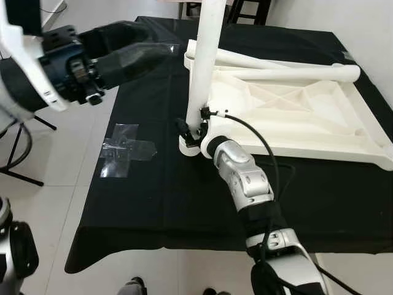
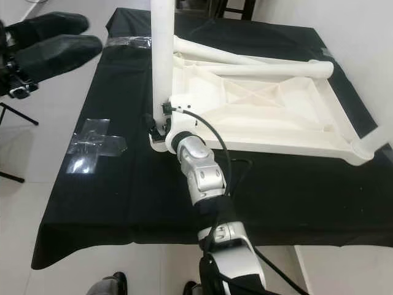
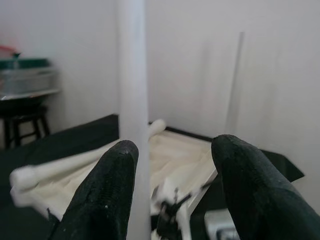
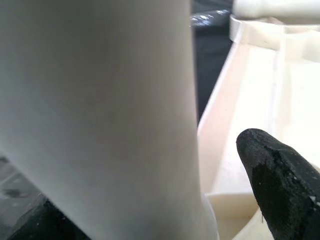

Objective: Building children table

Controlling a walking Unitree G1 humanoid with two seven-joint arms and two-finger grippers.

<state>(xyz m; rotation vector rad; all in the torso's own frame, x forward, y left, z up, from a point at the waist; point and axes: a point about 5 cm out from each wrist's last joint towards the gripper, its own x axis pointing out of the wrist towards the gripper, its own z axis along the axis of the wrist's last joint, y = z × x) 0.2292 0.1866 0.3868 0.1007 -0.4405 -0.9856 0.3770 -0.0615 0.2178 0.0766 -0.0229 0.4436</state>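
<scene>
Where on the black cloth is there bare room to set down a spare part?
Bare patches: black cloth between the clear tape cross and the front edge, and the front strip below the upturned white plastic tabletop. Crowded: the corner where the right pincer meets the upright white leg.

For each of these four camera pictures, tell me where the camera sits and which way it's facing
Left eye: head, looking down at the upturned white tabletop on black cloth; both arms show.
Right eye: same scene; right tool at the upright leg's base.
Left wrist: along the open left tool toward that leg.
Right wrist: pressed close to the leg.
All share the upright leg.
</scene>
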